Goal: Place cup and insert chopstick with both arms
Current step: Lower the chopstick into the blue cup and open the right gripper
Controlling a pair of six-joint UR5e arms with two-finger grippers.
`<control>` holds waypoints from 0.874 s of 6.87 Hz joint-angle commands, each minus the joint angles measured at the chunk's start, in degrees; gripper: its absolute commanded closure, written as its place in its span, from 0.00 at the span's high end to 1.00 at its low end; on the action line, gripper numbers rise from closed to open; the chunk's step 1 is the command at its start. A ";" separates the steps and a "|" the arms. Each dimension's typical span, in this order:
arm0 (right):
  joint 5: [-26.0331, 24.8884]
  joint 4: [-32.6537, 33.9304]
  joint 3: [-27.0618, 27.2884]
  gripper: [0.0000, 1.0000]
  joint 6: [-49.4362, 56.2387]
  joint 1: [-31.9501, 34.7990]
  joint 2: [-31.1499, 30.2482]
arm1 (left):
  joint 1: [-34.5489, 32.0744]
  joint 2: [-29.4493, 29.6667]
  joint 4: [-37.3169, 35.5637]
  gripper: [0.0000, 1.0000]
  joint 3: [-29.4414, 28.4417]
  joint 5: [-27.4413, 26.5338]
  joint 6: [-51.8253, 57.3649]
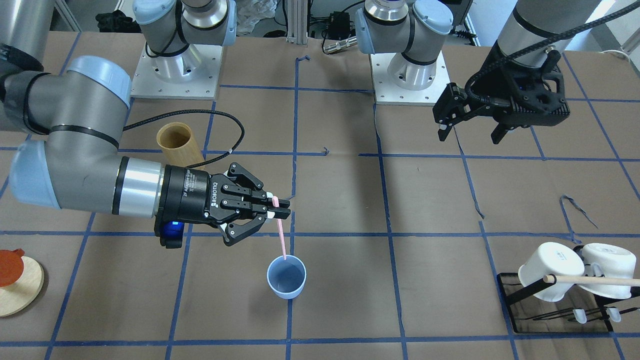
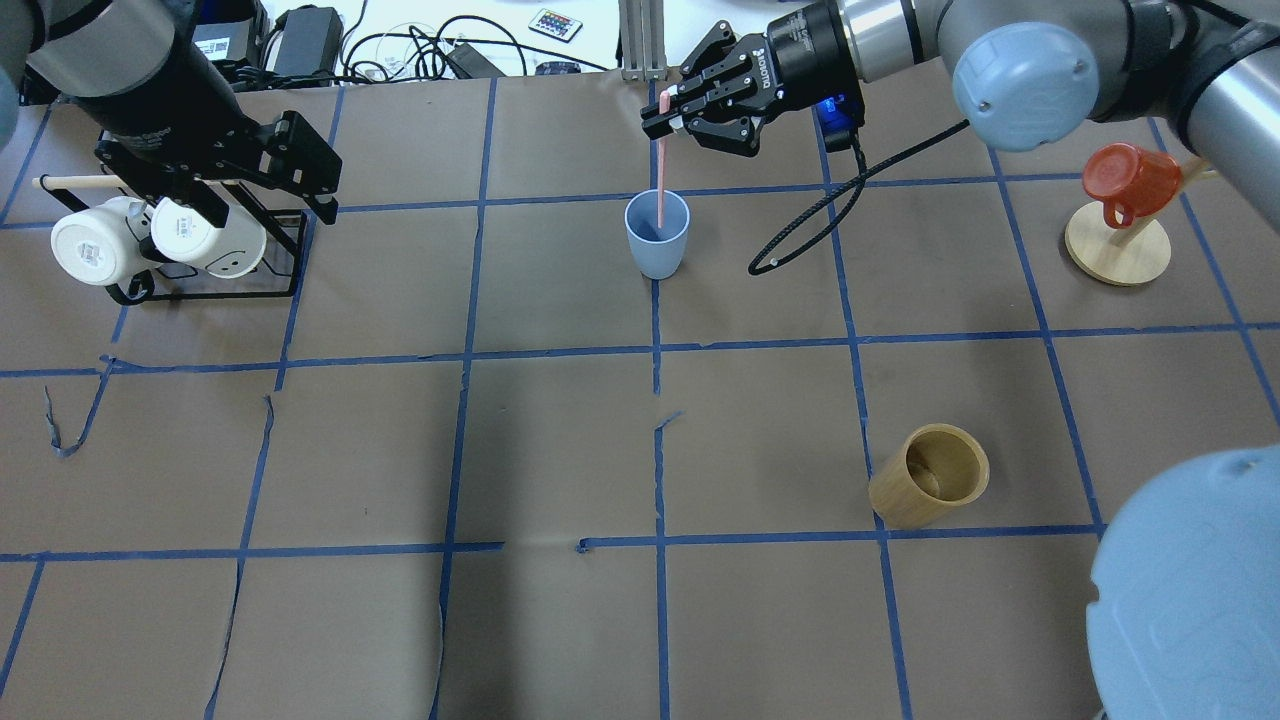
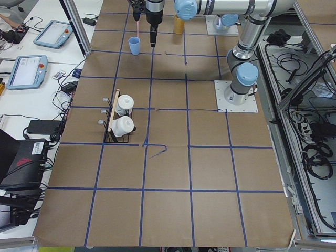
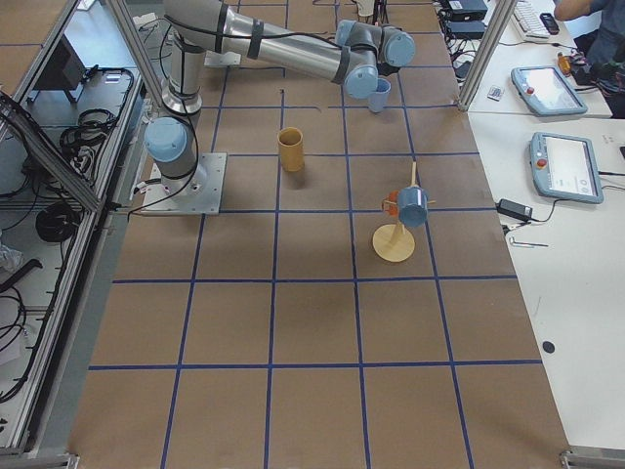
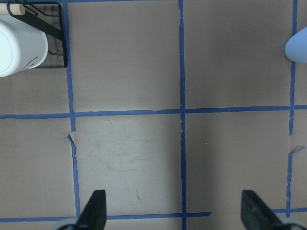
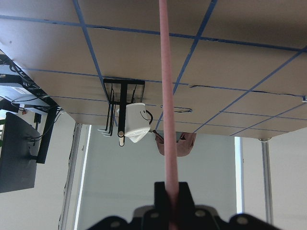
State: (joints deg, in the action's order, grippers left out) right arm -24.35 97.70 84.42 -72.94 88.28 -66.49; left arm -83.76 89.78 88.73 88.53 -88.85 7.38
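The light blue cup stands upright on the brown table, also seen in the overhead view. My right gripper is shut on the top of the pale pink chopstick and holds it nearly upright over the cup. The stick's lower end is inside the cup's mouth. In the right wrist view the chopstick runs up from the shut fingers. My left gripper is open and empty, hovering above the table well away from the cup, near the mug rack. The left wrist view shows its fingertips wide apart over bare table.
A tan bamboo cylinder stands on the robot's near right. A black rack with two white mugs and a wooden rod is at the far left. A red mug hangs on a wooden stand at the far right.
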 commanded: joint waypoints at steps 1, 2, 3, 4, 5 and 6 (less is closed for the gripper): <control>0.27 1.35 -0.22 0.00 -0.36 0.05 0.75 | 0.00 0.13 -0.31 1.00 0.68 0.25 0.00; 0.27 1.35 -0.22 0.00 -0.36 0.05 0.75 | 0.00 0.39 -0.49 1.00 0.77 0.52 -0.09; 0.44 2.13 -0.22 0.00 -0.45 0.05 0.84 | 0.00 0.05 -0.49 1.00 0.77 0.78 -0.09; 0.27 3.27 -0.31 0.00 -0.54 0.05 1.53 | 0.00 0.04 -0.49 1.00 0.77 0.78 -0.09; 0.27 5.29 -0.22 0.00 -2.11 0.05 2.32 | 0.00 0.30 -0.57 1.00 0.77 0.87 -0.18; 0.01 5.48 -0.22 0.07 -2.47 0.05 2.42 | 0.00 0.31 -0.66 1.00 0.59 0.87 -0.18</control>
State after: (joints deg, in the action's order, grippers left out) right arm -24.13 102.27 84.17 -74.64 88.33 -64.46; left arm -83.76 90.01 88.16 89.26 -88.02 7.24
